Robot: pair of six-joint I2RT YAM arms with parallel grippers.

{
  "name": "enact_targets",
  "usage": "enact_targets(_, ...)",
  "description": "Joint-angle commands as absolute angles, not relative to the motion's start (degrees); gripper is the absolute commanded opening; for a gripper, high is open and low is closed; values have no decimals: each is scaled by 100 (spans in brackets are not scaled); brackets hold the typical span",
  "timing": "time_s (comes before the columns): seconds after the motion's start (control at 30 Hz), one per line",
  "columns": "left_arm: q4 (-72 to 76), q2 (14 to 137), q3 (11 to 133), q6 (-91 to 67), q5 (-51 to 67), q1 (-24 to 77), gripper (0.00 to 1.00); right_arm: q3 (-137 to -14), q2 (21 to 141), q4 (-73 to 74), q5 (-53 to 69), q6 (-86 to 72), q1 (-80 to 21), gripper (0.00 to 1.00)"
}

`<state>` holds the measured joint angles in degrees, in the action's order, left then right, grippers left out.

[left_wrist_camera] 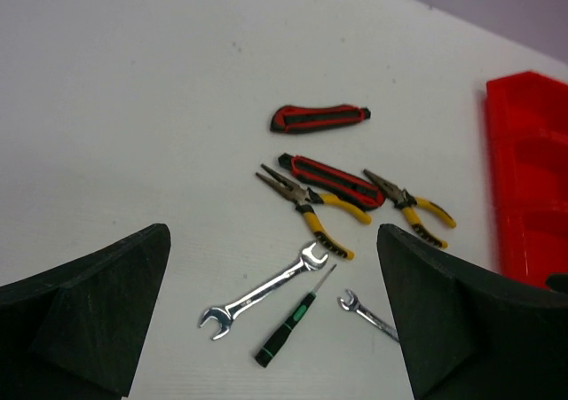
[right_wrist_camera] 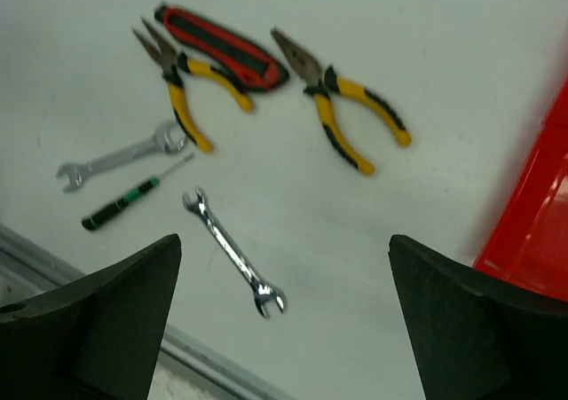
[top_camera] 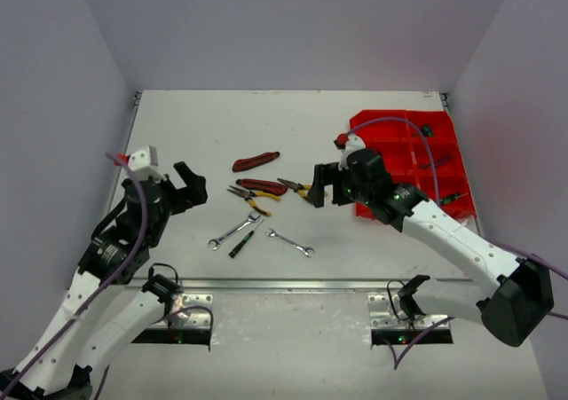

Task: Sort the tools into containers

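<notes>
The red compartment tray (top_camera: pixel 373 121) stands at the right, with a few small tools lying in its compartments. On the table lie two red-black handled tools (top_camera: pixel 256 160) (top_camera: pixel 260 186), two yellow-black pliers (top_camera: pixel 248 198) (top_camera: pixel 297 187), a large silver wrench (top_camera: pixel 234 231), a green screwdriver (top_camera: pixel 244 240) and a small wrench (top_camera: pixel 290 242). My left gripper (top_camera: pixel 191 187) hangs open left of the tools, holding nothing. My right gripper (top_camera: pixel 324 185) is open and empty between the pliers and the tray. In the right wrist view the small wrench (right_wrist_camera: pixel 232 260) lies below its wide jaws.
A metal rail (top_camera: pixel 284 285) runs along the table's near edge, just before the wrenches. Grey walls close the table on the left, back and right. The tray's edge (right_wrist_camera: pixel 532 231) is close to the right gripper's right finger (right_wrist_camera: pixel 479 320).
</notes>
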<state>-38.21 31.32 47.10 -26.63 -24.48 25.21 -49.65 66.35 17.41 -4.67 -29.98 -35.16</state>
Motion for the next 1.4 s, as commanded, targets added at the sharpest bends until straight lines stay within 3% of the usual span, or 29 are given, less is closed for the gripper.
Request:
enact_targets(0.0,-4371,4989,5334,-2858,-937,2593,100,-4539,6188,2322,-174,-2627,-3663,99)
enact_targets(0.1,-4282,6019,5154,-2766,-72,2718,100,-4019,5463,2457,-454,-2658,-3659,99)
enact_targets(0.3,-4301,7658,5148,-2572,-171,3467,100,-3334,3725,2625,-732,-3111,-3656,99)
enact_targets(0.53,-4321,9028,5152,-2419,-345,4357,87,-3325,2788,3033,-121,-2920,-3649,99)
enact_targets(0.67,-4118,9462,5258,-2448,-502,4401,70,-3367,2655,3175,242,-2768,-3654,99)
enact_targets(0.87,-3885,9888,5321,-2487,-676,4403,55,-3212,2332,3061,455,-2716,-3654,99)
enact_targets(1.0,-3912,9999,5274,-2583,-819,4482,19,-3217,2250,3076,466,-2698,-3647,99)
enact_targets(1.2,-4361,9675,5313,-2968,-1155,4962,3,-3138,2249,2893,585,-2805,-3656,99)
enact_targets(1.37,-4646,8703,5432,-3261,-1092,5327,0,-2929,2370,2355,1104,-3122,-3647,99)
